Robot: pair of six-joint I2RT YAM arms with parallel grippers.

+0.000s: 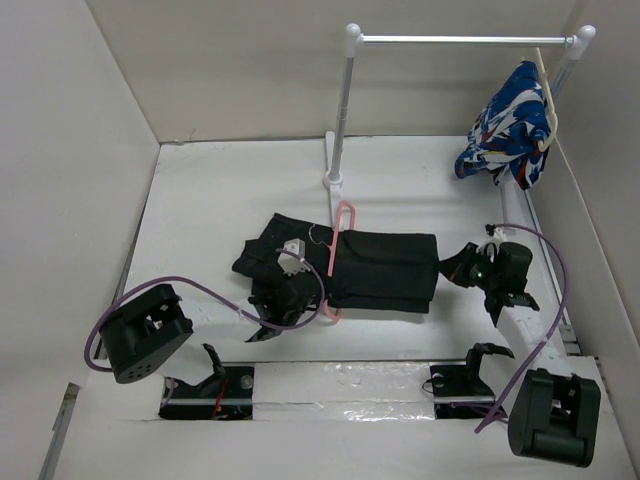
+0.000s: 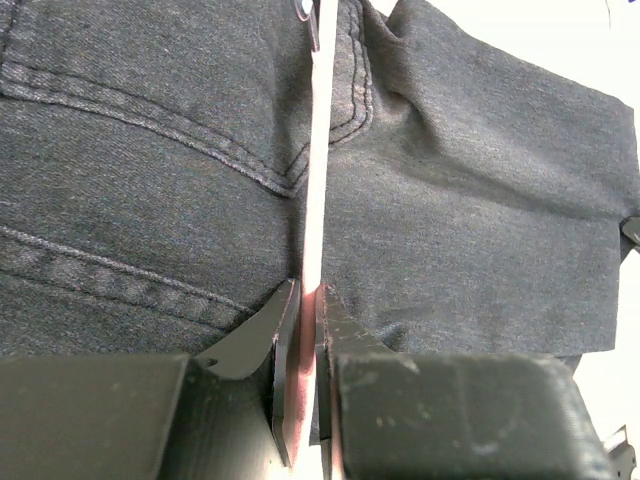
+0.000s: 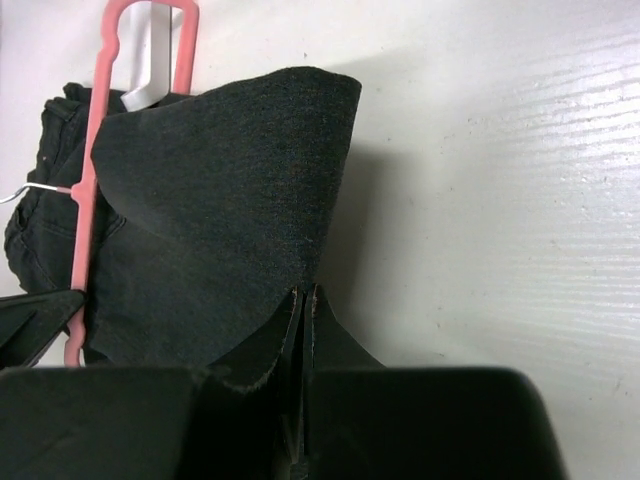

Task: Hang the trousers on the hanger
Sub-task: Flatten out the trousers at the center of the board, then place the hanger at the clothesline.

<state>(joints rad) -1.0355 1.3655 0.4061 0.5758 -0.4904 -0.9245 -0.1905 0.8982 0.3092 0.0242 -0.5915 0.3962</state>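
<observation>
The black trousers (image 1: 380, 268) lie folded across the middle of the table. The pink hanger (image 1: 335, 262) lies across them, its hook towards the left. My left gripper (image 1: 315, 303) is shut on the hanger's near end; in the left wrist view the pink bar (image 2: 318, 150) runs out from between my fingertips (image 2: 305, 292) over the dark cloth (image 2: 150, 180). My right gripper (image 1: 447, 268) is shut on the right end of the trousers; in the right wrist view the cloth (image 3: 220, 200) curls up from the closed tips (image 3: 303, 292), with the hanger (image 3: 92, 150) at the left.
A white clothes rail (image 1: 460, 40) on a stand (image 1: 340, 110) is at the back. A blue, white and red garment (image 1: 510, 125) hangs at its right end. White walls close in the left, back and right sides.
</observation>
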